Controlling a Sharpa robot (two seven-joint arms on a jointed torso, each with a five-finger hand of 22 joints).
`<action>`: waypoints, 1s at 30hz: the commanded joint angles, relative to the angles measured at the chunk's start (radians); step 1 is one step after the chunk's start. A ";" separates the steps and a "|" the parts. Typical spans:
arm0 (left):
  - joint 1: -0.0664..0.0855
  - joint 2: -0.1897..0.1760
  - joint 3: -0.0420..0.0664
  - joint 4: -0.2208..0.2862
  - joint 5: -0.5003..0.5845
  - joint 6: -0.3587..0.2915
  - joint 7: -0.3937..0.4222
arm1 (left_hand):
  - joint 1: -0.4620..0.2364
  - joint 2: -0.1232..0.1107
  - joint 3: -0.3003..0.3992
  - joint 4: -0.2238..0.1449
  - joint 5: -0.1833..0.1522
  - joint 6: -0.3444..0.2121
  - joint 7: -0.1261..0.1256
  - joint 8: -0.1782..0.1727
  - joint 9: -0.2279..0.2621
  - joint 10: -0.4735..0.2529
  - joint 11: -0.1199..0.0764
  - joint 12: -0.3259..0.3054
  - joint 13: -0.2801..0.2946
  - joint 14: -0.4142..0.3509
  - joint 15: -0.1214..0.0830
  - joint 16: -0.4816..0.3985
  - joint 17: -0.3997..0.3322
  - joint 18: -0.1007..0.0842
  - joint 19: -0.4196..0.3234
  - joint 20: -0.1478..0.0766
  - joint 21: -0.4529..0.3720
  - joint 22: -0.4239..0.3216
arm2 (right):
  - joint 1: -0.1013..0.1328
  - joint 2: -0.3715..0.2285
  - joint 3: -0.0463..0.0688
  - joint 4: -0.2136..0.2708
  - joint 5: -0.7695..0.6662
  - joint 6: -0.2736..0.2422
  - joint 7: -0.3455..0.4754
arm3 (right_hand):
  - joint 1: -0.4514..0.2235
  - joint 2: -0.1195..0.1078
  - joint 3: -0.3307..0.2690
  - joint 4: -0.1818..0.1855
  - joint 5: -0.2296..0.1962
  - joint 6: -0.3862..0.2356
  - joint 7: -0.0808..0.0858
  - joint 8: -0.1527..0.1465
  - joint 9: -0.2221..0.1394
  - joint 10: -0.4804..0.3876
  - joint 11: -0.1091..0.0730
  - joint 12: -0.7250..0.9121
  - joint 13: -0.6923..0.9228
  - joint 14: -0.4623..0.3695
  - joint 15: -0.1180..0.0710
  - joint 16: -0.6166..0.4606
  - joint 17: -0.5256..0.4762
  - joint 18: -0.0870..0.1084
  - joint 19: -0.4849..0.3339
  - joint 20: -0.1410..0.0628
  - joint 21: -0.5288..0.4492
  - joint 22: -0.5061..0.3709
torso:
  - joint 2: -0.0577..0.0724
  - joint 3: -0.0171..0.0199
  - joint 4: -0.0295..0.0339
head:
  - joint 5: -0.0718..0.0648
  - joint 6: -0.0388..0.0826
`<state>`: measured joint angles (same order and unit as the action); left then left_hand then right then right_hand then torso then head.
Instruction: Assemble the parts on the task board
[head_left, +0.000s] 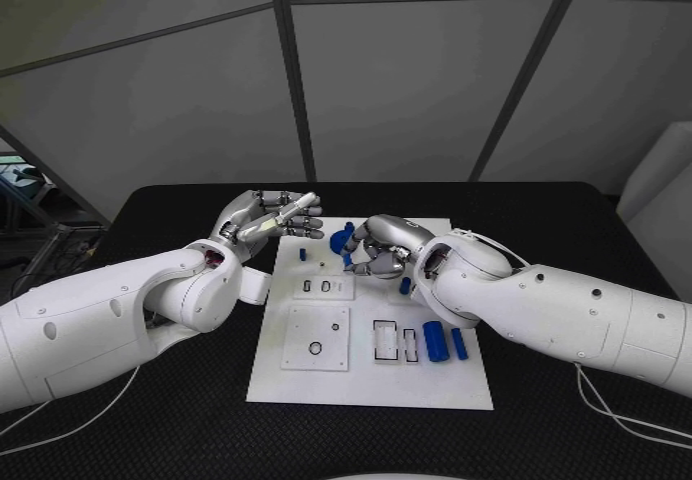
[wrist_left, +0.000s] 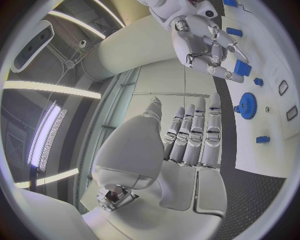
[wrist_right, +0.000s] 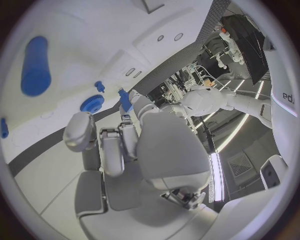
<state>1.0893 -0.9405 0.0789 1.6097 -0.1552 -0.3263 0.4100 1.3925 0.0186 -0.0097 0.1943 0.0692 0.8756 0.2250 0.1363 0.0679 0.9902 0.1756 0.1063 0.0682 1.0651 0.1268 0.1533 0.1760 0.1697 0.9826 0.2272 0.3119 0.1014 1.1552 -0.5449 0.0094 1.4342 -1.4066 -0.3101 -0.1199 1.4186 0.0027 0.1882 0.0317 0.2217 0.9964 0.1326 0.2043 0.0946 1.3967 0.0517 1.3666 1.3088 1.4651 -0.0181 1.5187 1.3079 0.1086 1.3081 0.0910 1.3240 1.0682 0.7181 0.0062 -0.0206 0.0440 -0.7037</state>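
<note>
Head view: white task board (head_left: 368, 385) lies mid-table (head_left: 577, 440); right robot hand (head_left: 382, 247) sits over the board's far half with fingers curled in, and a small blue piece (head_left: 348, 259) shows at its fingertips, seemingly pinched. A blue gear (head_left: 340, 239) sits on the board just beside that hand on the far side. Left robot hand (head_left: 268, 219) is raised off the board's far left corner, fingers extended and carrying nothing. Two blue cylinders (head_left: 443, 343) lie near the board's right edge, well apart from both hands. Left wrist view: the left robot hand's fingers (wrist_left: 197, 132) stand straight and together, empty; across from it the right robot hand (wrist_left: 209, 47) holds a blue block (wrist_left: 242, 67) at its fingertips above the white board, with the gear (wrist_left: 247, 105) and other small blue pegs scattered close by. Right wrist view: the pinched blue part (wrist_right: 125, 99) stands upright between the fingertips, the gear (wrist_right: 92, 103) just beyond. Judgement: step in hand is seating this piece into its slot. Best done by squaring the piece to the recess before lowering, descending slowly, and keeping clear of the gear. The left robot hand could steady the board edge if it shifts. Which slot is intended, I cannot tell.
</note>
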 joint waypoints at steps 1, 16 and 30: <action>0.002 0.001 0.001 0.000 -0.001 -0.003 0.013 | 0.003 0.002 0.000 -0.004 -0.004 0.004 0.013 -0.007 -0.002 0.001 0.008 -0.004 -0.001 -0.003 0.003 -0.007 0.001 0.013 -0.001 0.003 -0.004 -0.001 | -0.001 0.012 -0.006 0.003 -0.079 0.054 -0.070 | -0.010 -0.004 0.006 0.001 0.000 0.001 0.005 -0.006 0.002 -0.004 -0.001 -0.004 0.017 0.082 -0.004 0.001 0.149 -0.012 -0.004 -0.005 -0.001 -0.001 | 0.000 0.0002 -0.0003 | 0.005 -0.003; 0.003 0.004 0.002 0.004 -0.001 -0.006 0.009 | 0.003 0.002 0.000 -0.005 -0.004 0.004 0.013 -0.007 -0.002 0.001 0.008 -0.004 -0.001 -0.003 0.003 -0.007 0.001 0.013 -0.001 0.003 -0.005 -0.001 | -0.023 0.058 -0.016 -0.006 -0.136 0.029 -0.138 | -0.017 -0.008 0.006 0.002 -0.003 0.004 0.004 -0.007 0.003 -0.002 0.000 -0.003 0.019 0.082 -0.003 0.001 0.150 -0.013 -0.002 -0.004 0.001 0.002 | 0.000 0.0000 -0.0001 | 0.018 -0.010; 0.004 0.007 0.002 0.004 -0.001 -0.005 0.008 | 0.003 0.002 0.000 -0.005 -0.004 0.004 0.013 -0.007 -0.002 0.001 0.008 -0.004 -0.001 -0.003 0.003 -0.007 0.001 0.013 -0.001 0.003 -0.005 -0.001 | -0.033 0.079 -0.023 -0.022 -0.140 0.032 -0.154 | -0.026 -0.015 0.005 0.004 -0.007 0.005 0.004 -0.010 0.003 -0.002 0.000 -0.004 0.018 0.082 -0.003 0.002 0.151 -0.012 -0.003 -0.003 0.000 0.001 | 0.001 0.0009 -0.0010 | 0.023 -0.017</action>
<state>1.0910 -0.9352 0.0795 1.6121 -0.1552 -0.3324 0.4094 1.3925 0.0186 -0.0097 0.1944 0.0692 0.8756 0.2250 0.1363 0.0679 0.9902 0.1756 0.1063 0.0682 1.0651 0.1268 0.1501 0.1757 0.1696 0.9826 0.2272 0.3120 0.1016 1.1231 -0.4683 -0.0120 1.4123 -1.5353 -0.2818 -0.2642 1.4039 -0.0119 0.1914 0.0351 0.2184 0.9960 0.1367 0.1961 0.0972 1.3968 0.0518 1.3665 1.3084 1.4651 -0.0181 1.5187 1.3077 0.1086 1.3081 0.0910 1.3240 1.0684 0.7186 0.0065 -0.0213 0.0662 -0.7201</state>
